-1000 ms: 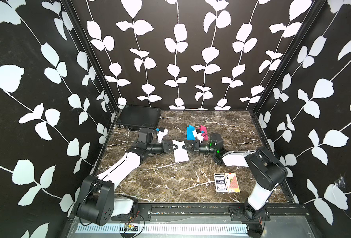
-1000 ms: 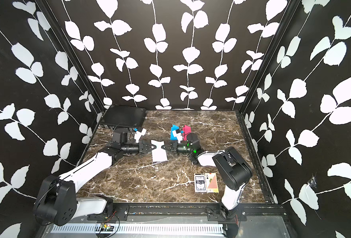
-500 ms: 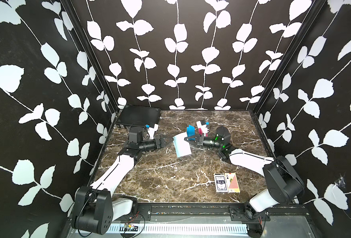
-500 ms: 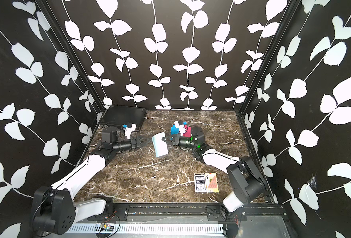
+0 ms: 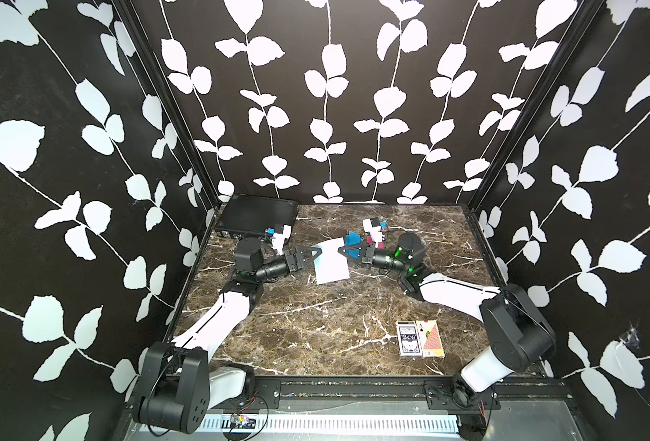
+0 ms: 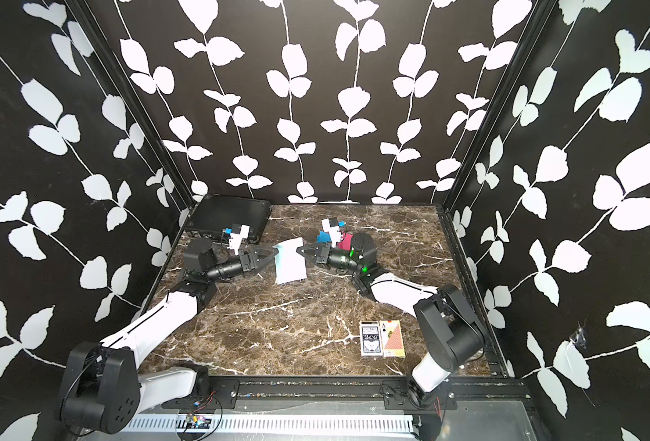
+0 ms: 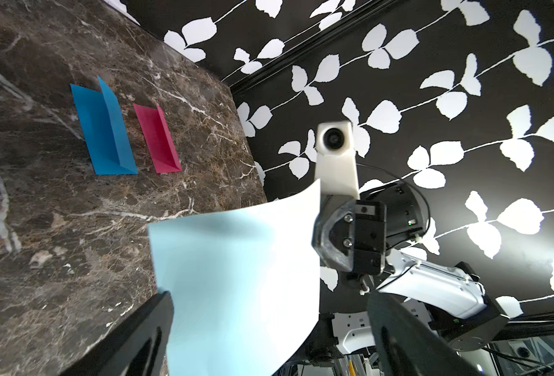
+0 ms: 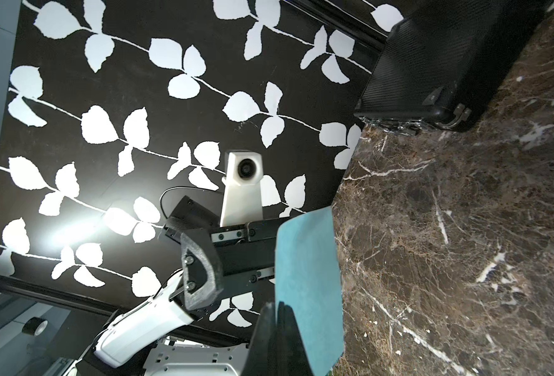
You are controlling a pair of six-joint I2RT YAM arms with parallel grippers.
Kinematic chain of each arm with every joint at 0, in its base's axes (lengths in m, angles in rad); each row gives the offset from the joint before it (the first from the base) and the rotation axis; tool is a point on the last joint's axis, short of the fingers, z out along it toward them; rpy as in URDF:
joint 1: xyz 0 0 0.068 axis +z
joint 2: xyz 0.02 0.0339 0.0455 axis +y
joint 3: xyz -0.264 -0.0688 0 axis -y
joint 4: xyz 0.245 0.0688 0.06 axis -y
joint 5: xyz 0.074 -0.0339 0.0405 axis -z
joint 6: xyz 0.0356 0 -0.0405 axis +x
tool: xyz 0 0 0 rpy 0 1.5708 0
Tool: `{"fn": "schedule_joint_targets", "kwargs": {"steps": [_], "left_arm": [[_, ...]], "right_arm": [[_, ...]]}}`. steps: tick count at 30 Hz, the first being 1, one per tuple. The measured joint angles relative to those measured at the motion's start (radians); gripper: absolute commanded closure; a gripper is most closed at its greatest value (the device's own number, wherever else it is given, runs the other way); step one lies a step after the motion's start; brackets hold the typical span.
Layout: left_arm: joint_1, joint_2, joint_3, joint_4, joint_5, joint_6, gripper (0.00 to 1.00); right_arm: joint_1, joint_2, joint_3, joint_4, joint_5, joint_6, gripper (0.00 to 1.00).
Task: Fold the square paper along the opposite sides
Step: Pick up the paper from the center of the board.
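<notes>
While the right tool (image 5: 341, 251) is clamped shut on one edge of the pale blue paper (image 5: 331, 261), the left tool (image 5: 315, 254) stands wide open. Its two fingers (image 7: 132, 335) sit either side of the opposite edge and grip nothing. The paper hangs between the two tools over the rear middle of the table (image 5: 315, 324), raised on edge and slightly curled. Whether its lower edge touches the table I cannot tell.

Behind the right tool a folded blue sheet (image 7: 106, 130) and a folded red sheet (image 7: 158, 140) rest just beside each other on the table. A black case (image 5: 256, 214) sits in the rear left corner. Two packs of cards (image 5: 418, 338) lie side by side near the front right.
</notes>
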Motion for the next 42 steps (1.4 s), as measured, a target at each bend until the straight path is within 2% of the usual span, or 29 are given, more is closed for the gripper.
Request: {"fn": "schedule_joint_targets", "kwargs": {"steps": [18,26,30,33,38,42], "left_arm": [[0.000,-0.003,-0.004,-0.012,-0.021,0.016,0.04],[0.000,-0.003,-0.007,0.038,-0.007,-0.010,0.07],[0.000,-0.011,-0.007,0.028,-0.008,-0.003,0.15],[0.000,-0.029,-0.007,0.018,-0.008,0.007,0.25],[0.000,-0.036,-0.007,-0.004,-0.008,0.023,0.51],[0.000,-0.035,-0.007,-0.026,-0.008,0.031,0.64]], "right_arm": [[0.005,-0.044,0.054,-0.047,0.001,0.017,1.00],[0.015,0.011,0.092,-0.034,-0.002,0.035,1.00],[-0.005,0.012,0.092,-0.105,-0.008,0.003,1.00],[-0.023,0.003,0.093,-0.184,-0.013,-0.033,1.00],[-0.035,-0.025,0.113,-0.285,-0.038,-0.083,1.00],[-0.035,-0.035,0.132,-0.328,-0.060,-0.110,1.00]]}}
